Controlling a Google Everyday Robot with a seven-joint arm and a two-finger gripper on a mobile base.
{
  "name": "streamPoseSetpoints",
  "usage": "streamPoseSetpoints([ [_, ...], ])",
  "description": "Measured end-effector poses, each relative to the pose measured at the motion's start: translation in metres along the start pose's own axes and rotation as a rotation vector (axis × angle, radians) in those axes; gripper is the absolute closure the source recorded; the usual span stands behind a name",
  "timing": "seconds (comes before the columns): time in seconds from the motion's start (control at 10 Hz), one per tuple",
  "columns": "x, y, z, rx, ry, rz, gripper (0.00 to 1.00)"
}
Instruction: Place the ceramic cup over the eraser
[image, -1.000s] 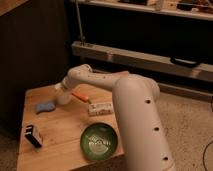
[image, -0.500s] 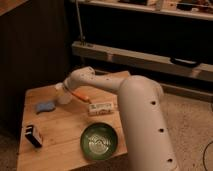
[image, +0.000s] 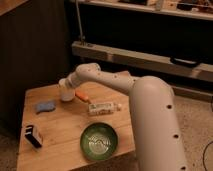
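The white ceramic cup (image: 65, 93) is at the back left of the wooden table (image: 60, 150), right at the end of my arm. My gripper (image: 68, 86) is on the cup's top, and its white body merges with the cup. The black eraser (image: 33, 135) with a white end lies near the table's front left edge, well apart from the cup and nearer the camera.
A flat blue cloth piece (image: 45, 106) lies between the cup and the eraser. An orange object (image: 81, 95) lies just right of the cup. A long white printed bottle (image: 104, 107) lies mid-table, and a green glossy bowl (image: 99, 141) sits at the front. Dark shelving stands behind.
The end of my arm and the cup have shifted slightly right and up. Less of the orange object shows beside the cup. Nothing else has moved.
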Motion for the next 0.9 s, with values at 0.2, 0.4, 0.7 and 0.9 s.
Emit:
streamPoseSetpoints([
  [0.2, 0.028, -0.021, -0.042, 0.032, -0.012, -0.094, 1.00],
  [0.4, 0.035, -0.049, -0.066, 0.075, -0.021, -0.166, 1.00],
  [0.7, 0.015, -0.105, -0.100, 0.166, -0.017, -0.240, 1.00],
  [0.9, 0.012, -0.137, -0.106, 0.235, -0.019, -0.283, 1.00],
])
